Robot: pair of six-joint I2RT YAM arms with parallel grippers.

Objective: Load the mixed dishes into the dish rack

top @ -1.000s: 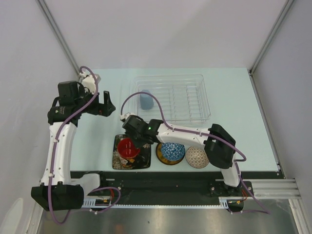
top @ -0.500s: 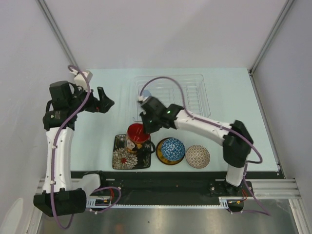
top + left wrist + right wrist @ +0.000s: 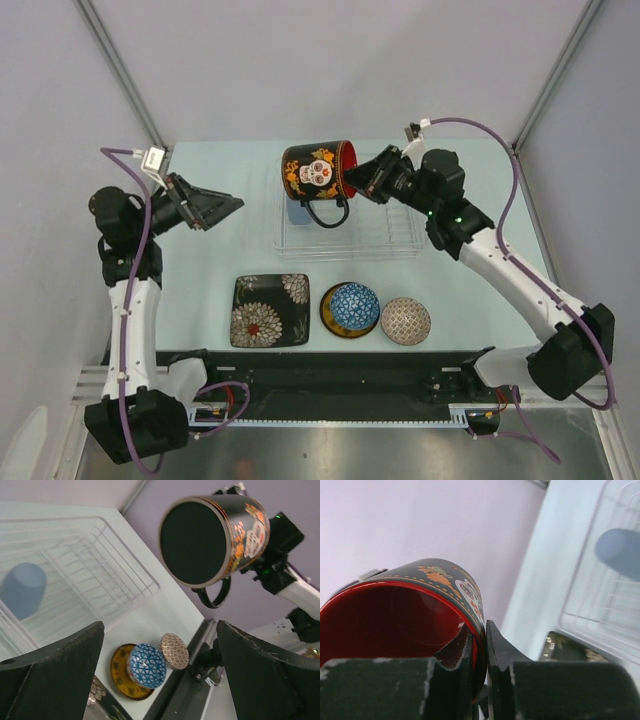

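Mug (image 3: 318,175) is the dish in play, up in the air at upper centre of the top view! Far left, the left gripper (image 3: 225,205) hangs with fingers spread wide, nothing in them, well apart from the action. Centre frame, it lies on its side, long axis running left to right, base leftward, handle dangling, above the left end of the dish rack (image 3: 408,245), where the pale blue cup (image 3: 22,590) sits. Just right, the right gripper (image 3: 357,183) pinches the rim, one finger inside the red mouth, one outside. Next, I'd say: across to the left gripper, still above the rack.
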